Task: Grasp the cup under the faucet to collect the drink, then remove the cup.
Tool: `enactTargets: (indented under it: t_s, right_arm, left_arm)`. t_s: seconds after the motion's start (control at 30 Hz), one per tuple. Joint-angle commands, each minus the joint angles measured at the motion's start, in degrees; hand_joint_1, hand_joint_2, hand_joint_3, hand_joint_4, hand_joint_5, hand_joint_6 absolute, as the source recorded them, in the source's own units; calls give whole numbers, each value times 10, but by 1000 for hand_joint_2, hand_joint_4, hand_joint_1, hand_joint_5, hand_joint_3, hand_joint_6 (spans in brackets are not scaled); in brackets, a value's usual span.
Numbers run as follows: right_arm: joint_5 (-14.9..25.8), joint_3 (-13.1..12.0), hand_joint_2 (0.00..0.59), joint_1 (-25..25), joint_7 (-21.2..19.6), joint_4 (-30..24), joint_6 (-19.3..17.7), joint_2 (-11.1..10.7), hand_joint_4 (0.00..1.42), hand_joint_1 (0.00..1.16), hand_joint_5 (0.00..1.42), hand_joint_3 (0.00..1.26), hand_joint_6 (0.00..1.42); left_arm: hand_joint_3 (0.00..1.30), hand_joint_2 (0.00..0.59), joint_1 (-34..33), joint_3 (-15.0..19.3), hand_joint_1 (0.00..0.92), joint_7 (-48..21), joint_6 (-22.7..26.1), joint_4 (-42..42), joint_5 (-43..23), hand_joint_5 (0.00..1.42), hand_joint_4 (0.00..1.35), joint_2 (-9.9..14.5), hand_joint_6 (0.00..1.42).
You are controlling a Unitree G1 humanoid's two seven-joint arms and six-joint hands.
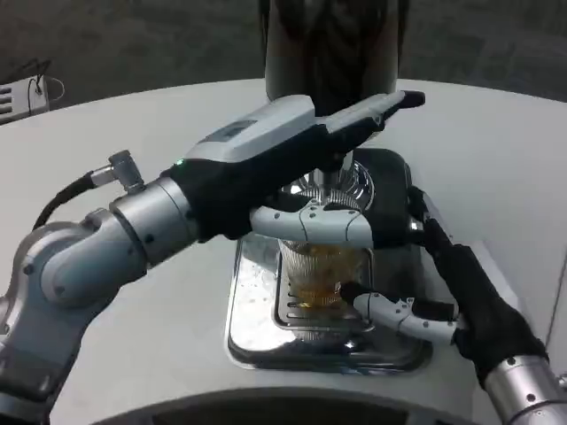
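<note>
Looks like lab or demo room: round white surface (pixel 496 150), dark carpet floor (pixel 133 44), steel drip tray (pixel 257 341), drink dispenser (pixel 332 44).

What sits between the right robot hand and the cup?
Head view: nothing. The right robot hand has a finger reaching toward the cup, which stands on the drip tray under the faucet.

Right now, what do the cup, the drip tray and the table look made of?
Cup: looks like clear ribbed plastic, possibly glass; the amber drink shows through its wall. It stands on the drip tray.
Drip tray: polished metal, likely stainless steel; its rim mirrors the surroundings, and a slotted grate sits under the cup.
Table: matte white, smooth, no glare; laminate or painted, cannot tell which.
</note>
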Motion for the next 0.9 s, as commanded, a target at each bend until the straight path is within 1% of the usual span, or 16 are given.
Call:
enactTargets:
  t_s: [0.03, 0.23, 0.4, 0.5, 0.63, 0.7, 0.9]
  right_arm:
    - [10, 6, 199, -16, -3, 19, -13, 3, 22, 804, 97, 0, 0]
    - [18, 12, 200, -29, -1, 32, -12, 4, 22, 809, 97, 0, 0]
    - [23, 18, 201, -38, -1, 42, -16, 4, 23, 812, 97, 0, 0]
    - [27, 19, 201, -40, -2, 46, -19, 3, 25, 813, 97, 0, 0]
    - [30, 20, 200, -44, 1, 52, -23, 3, 30, 812, 97, 0, 0]
    - [31, 20, 201, -46, 0, 55, -25, 3, 32, 812, 97, 0, 0]
    - [34, 20, 210, -50, 1, 59, -27, 2, 34, 809, 97, 0, 0]
  left_arm:
    - [39, 0, 22, -3, 0, -20, 11, 0, 7, 76, 0, 12, 81]
    - [44, 0, 28, 8, 0, -15, 11, -9, 2, 76, 0, 9, 79]
    - [47, 1, 44, 28, 0, 1, 9, -24, -5, 76, 0, 3, 78]
    - [48, 2, 55, 42, 0, 15, 6, -32, -11, 76, 0, -3, 82]
    - [57, 8, 83, 71, 0, 45, -3, -53, -22, 76, 0, -15, 91]
    - [59, 7, 94, 82, 0, 59, -6, -62, -24, 76, 0, -19, 123]
    - [59, 13, 119, 110, 0, 93, -13, -87, -26, 76, 0, -35, 131]
